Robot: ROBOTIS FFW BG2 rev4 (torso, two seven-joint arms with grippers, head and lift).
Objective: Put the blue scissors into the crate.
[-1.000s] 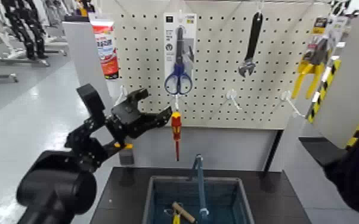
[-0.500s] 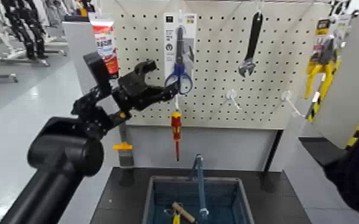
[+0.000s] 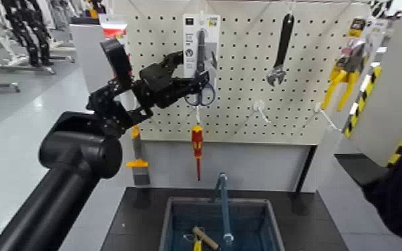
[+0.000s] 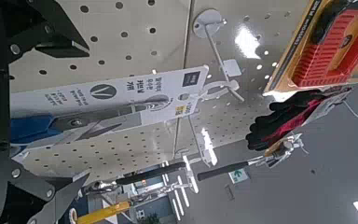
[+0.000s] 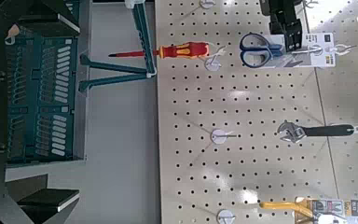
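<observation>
Now left end effector (image 3: 185,75) open, straddling blue scissors (image 3: 199,67)

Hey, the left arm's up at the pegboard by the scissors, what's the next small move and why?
Probably close the left gripper on the blue scissors. Its open fingers already sit around the handle end of the card, which hangs from its pegboard hook.

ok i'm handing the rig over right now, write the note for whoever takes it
Left gripper: raised at the pegboard, open, fingers around the handles of the blue scissors, no grasp yet.
Right gripper: not in view; its wrist camera looks at the board from a distance.
Scissors hang on their white card on a pegboard hook, above the red-and-yellow screwdriver.
The crate sits below on the dark table and holds other tools.
Done: reach only.
Left: close on the card, lift it off the hook, lower it into the crate, release.
</observation>
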